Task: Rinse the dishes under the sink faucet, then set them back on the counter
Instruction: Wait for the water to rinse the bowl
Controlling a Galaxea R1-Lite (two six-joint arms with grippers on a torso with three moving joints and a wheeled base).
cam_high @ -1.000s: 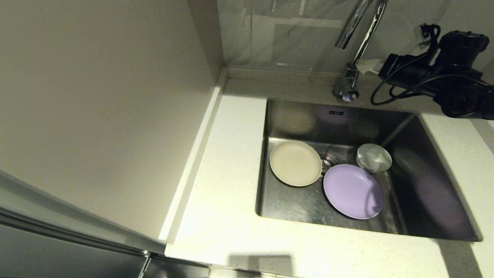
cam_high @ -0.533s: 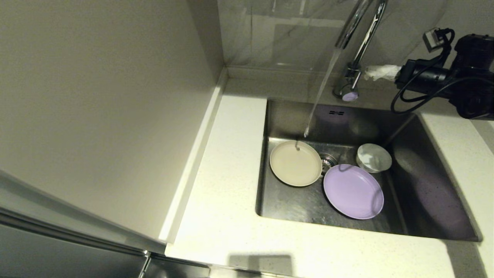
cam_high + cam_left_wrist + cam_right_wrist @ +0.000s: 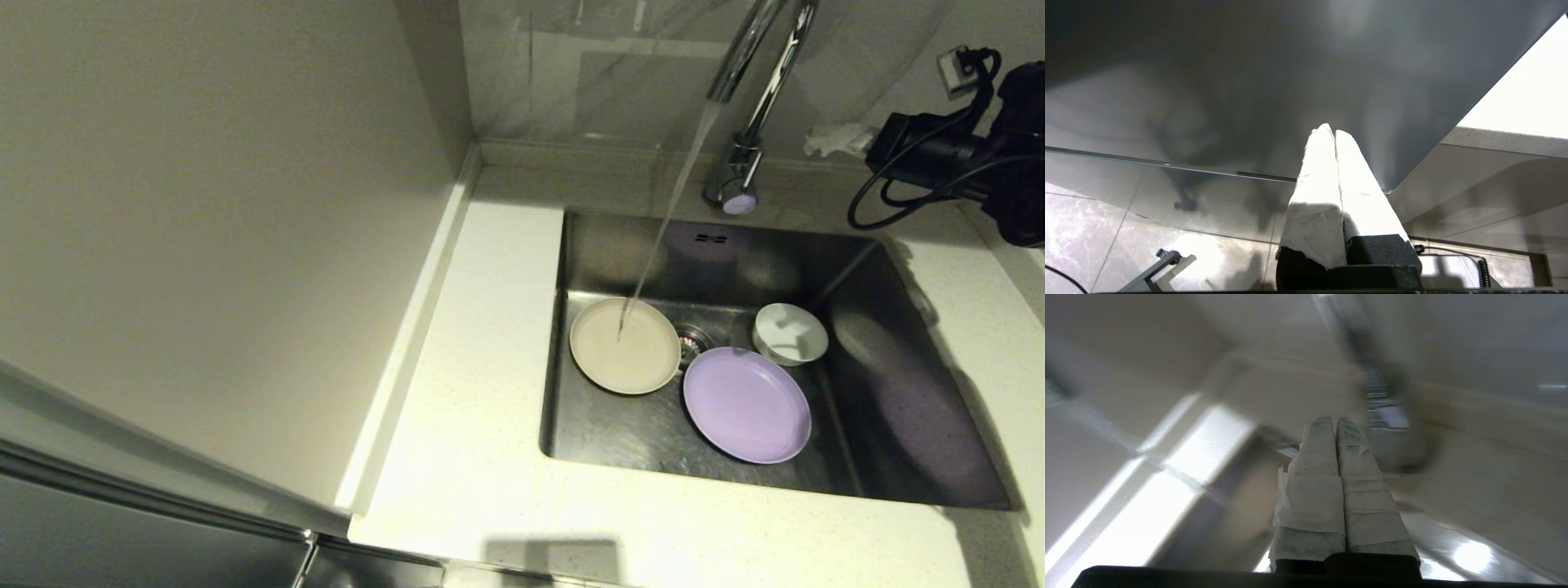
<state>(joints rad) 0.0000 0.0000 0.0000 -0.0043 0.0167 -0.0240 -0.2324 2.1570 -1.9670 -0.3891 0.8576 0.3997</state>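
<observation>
Three dishes lie in the steel sink (image 3: pixel 898 392): a cream plate (image 3: pixel 624 355) at the left, a lilac plate (image 3: pixel 747 404) in front, and a small white bowl (image 3: pixel 789 333) behind it. The chrome faucet (image 3: pixel 759 73) runs, and its stream lands on the cream plate. My right gripper (image 3: pixel 826 140) hovers shut and empty to the right of the faucet, above the back counter; its wrist view shows the wrapped fingers (image 3: pixel 1323 457) pressed together. My left gripper (image 3: pixel 1334 132) is shut and empty, parked low beside the cabinet, outside the head view.
The pale speckled counter (image 3: pixel 482 367) runs left and in front of the sink, with a raised edge against the wall. A round drain strainer (image 3: pixel 694 339) sits between the plates. Overflow slots (image 3: pixel 713 238) mark the back wall. Black cables (image 3: pixel 890 204) hang from my right arm.
Water started flowing from the spout and now reaches the cream plate. My right gripper drew back to the right, away from the faucet base.
</observation>
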